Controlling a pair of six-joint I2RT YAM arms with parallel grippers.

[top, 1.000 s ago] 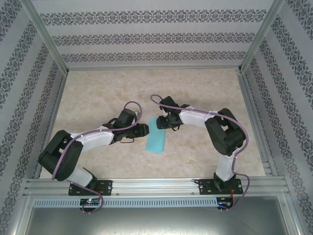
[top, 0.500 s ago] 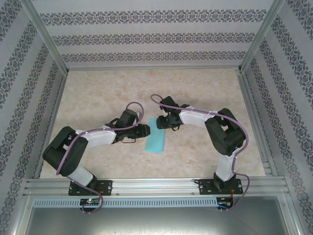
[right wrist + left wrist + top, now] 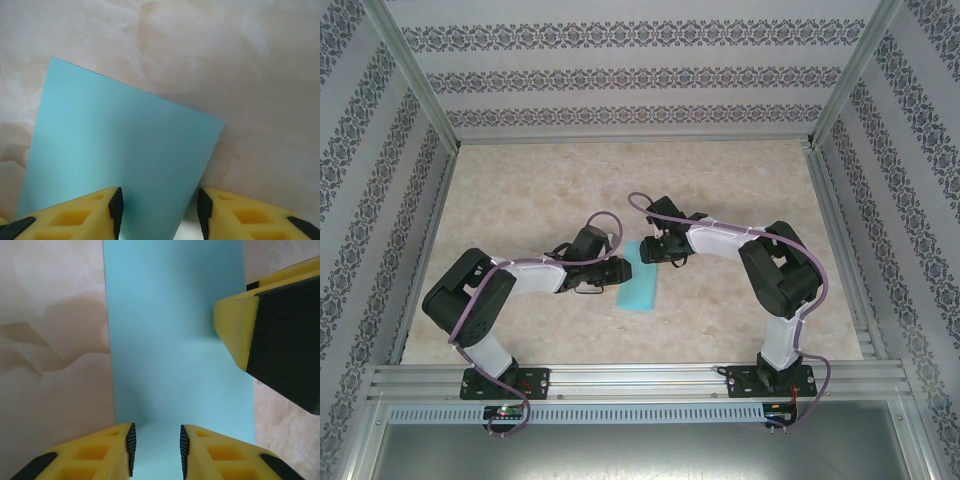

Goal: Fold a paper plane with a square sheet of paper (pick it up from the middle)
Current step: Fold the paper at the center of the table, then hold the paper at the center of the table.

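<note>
The square sheet of paper [image 3: 640, 288] lies on the table as a light-cyan oblong, running from the centre toward the near side. My left gripper [image 3: 622, 268] reaches in from the left at the sheet's left edge. In the left wrist view the paper [image 3: 175, 340] spreads under the left gripper [image 3: 156, 452], whose jaws stand a narrow gap apart above it. My right gripper [image 3: 645, 252] sits low over the sheet's far end. Its jaws are apart over the paper [image 3: 120, 150] in the right gripper [image 3: 160, 215] view, and one right finger [image 3: 270, 335] shows beside the sheet.
The beige marbled tabletop [image 3: 570, 180] is bounded by aluminium rails and patterned walls [image 3: 620, 80]. Both arm bases stand at the near rail [image 3: 640, 378]. Purple cables loop over each arm.
My left arm has slid to the right, bringing its gripper up to the sheet's left edge, and its jaws have narrowed. The right arm and the paper have not moved.
</note>
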